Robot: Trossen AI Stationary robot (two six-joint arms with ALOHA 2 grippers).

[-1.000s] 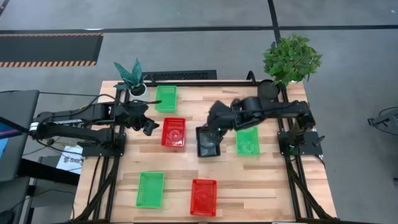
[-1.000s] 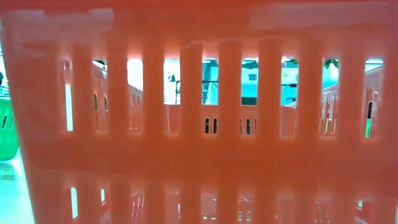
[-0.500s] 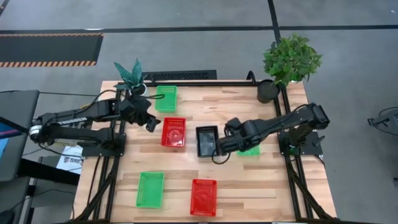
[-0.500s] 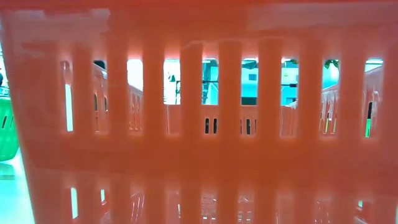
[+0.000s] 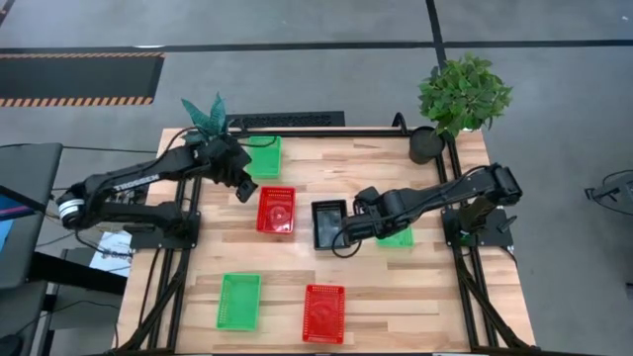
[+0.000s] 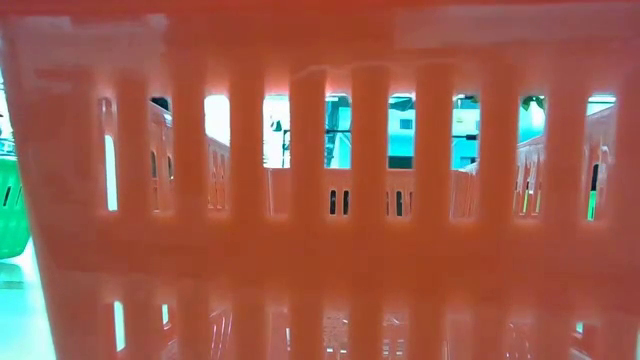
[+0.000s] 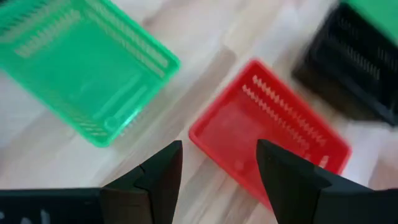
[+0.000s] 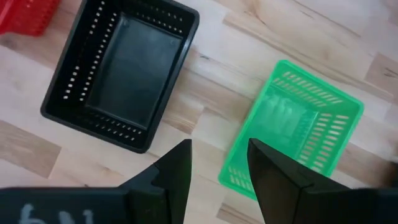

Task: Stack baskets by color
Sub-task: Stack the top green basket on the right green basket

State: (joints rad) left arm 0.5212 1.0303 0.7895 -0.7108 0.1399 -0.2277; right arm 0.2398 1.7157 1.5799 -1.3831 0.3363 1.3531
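High view: right gripper [image 5: 343,235] spread, empty, over the gap between black basket [image 5: 328,223] and green basket [image 5: 396,235] mid-table. Left gripper [image 5: 244,188] spread, empty, between rear green basket [image 5: 265,155] and red basket [image 5: 276,210]. Near edge: green basket [image 5: 238,301], red basket [image 5: 323,312].
Low view: red basket wall [image 6: 320,200] blocks nearly everything.
Wrist views: fingers [image 8: 177,168] apart; nothing held in either

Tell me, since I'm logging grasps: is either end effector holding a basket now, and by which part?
Nothing is held. The right end effector hangs open between the black basket and a green basket; the left end effector is open above a red basket.
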